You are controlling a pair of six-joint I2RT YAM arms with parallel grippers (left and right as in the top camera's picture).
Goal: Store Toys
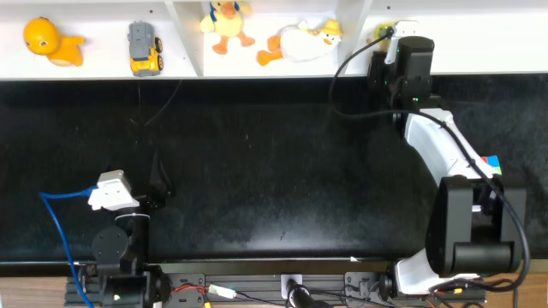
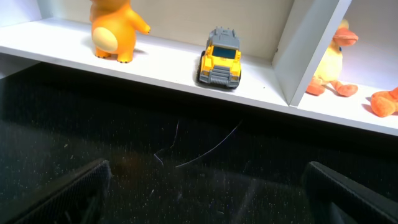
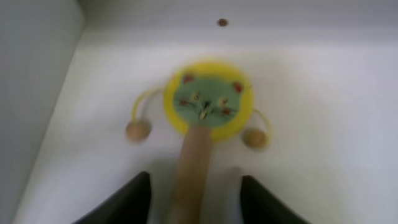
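A yellow rattle drum [image 3: 208,99] with a green cat face and two bead strikers lies on the floor of the white shelf's [image 1: 274,68] rightmost compartment; in the top view a sliver of the rattle drum [image 1: 383,32] peeks out beside the arm. My right gripper [image 3: 196,179] is open, its fingers [image 3: 140,196] either side of the wooden handle with a gap on both sides. My left gripper [image 2: 205,168] is open and empty, low over the black table near its own base [image 1: 158,181], facing the yellow toy truck [image 2: 221,57].
The shelf also holds an orange dinosaur-like figure [image 1: 51,41], the yellow truck [image 1: 144,47], a yellow plush duck [image 1: 227,21] and a white plush duck [image 1: 304,41]. A colourful cube [image 1: 491,162] sits on the black table [image 1: 282,162] beside the right arm. White dividers separate the compartments.
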